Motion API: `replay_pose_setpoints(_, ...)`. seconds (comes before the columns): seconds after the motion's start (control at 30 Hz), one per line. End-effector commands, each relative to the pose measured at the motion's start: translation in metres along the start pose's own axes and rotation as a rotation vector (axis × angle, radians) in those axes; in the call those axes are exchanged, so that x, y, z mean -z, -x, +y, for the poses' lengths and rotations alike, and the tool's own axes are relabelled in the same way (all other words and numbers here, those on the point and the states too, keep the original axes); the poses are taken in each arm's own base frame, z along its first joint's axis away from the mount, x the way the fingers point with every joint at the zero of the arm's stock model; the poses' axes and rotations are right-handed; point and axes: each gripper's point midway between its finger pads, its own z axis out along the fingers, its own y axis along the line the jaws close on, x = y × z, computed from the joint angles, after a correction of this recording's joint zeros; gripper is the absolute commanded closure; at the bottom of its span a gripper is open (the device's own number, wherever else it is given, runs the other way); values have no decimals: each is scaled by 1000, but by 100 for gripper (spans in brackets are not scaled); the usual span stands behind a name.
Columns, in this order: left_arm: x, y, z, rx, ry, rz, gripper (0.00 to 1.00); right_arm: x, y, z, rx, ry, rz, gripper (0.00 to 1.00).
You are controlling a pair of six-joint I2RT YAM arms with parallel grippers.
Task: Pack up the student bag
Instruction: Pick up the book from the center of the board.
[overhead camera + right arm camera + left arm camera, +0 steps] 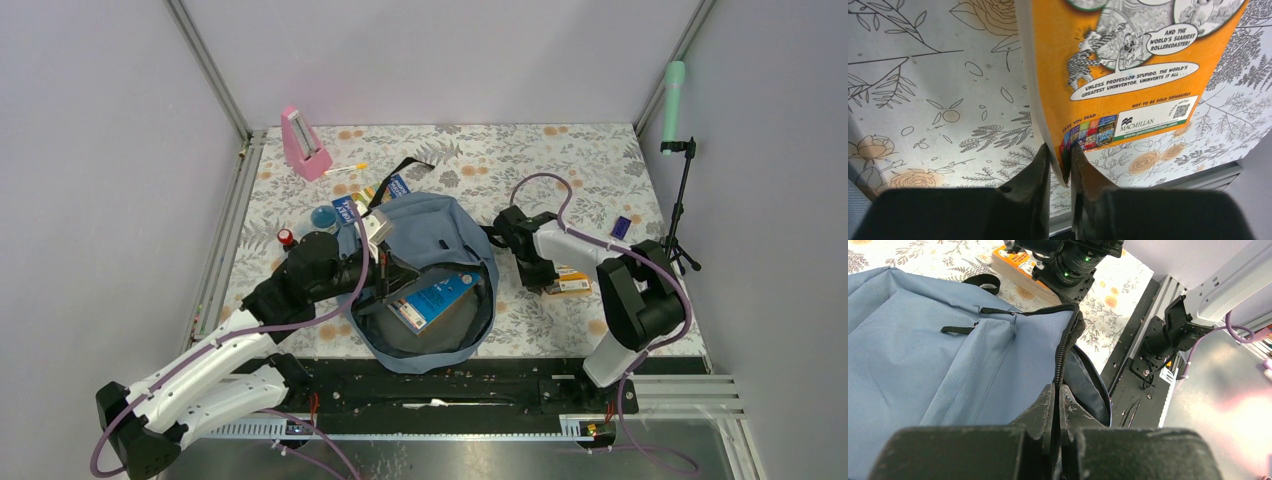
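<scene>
The grey-blue student bag (425, 225) lies open on the table's middle, a blue book (436, 296) inside its dark lining. My left gripper (384, 268) is shut on the bag's zipper edge at the back rim of its opening; in the left wrist view the gripper (1058, 390) pinches the black zipper (1064, 347) of the bag (923, 350). My right gripper (548, 275) is shut on an orange paperback book (572, 281) just right of the bag. In the right wrist view the gripper (1064, 159) clamps the lower corner of the orange book (1128, 60), which is tilted above the tablecloth.
A pink metronome (303, 144), a pen (345, 169), a blue round lid (323, 217), a red-capped item (286, 238) and blue cards (399, 186) lie at the back left. A small dark-blue object (620, 227) and a microphone stand (678, 150) are at the right.
</scene>
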Motion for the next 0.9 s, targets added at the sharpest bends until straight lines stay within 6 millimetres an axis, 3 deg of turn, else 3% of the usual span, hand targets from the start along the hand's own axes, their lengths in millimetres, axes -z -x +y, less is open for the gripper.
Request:
replay_pose_setpoints(0.0,1,26,-7,-40,-28,-95,100,1,3,5,-6,36,-20,95)
replay_pose_setpoints(0.03,1,26,-7,-39,-28,-94,100,2,3,6,-7,46,-28,100)
replay_pose_setpoints(0.3,0,25,-9,-34,-42,-88,100,37,15,14,-54,196,-164,100)
replay_pose_setpoints(0.33,0,25,-10,-32,-45,-88,95,45,17,13,-64,214,-190,100)
replay_pose_setpoints(0.47,-1,31,-14,-11,-58,-109,40,71,26,10,-99,273,-285,100)
replay_pose_setpoints(0.53,-2,37,-16,16,-67,-134,26,85,28,7,-119,301,-334,100)
replay_pose_setpoints(0.7,-20,56,-23,170,-128,-225,18,110,29,-1,-168,349,-432,100)
replay_pose_setpoints(0.83,-57,59,-8,453,-120,-265,17,123,29,-1,-194,407,-507,100)
replay_pose_setpoints(0.87,-75,53,-2,511,-115,-250,17,122,27,0,-198,419,-514,100)
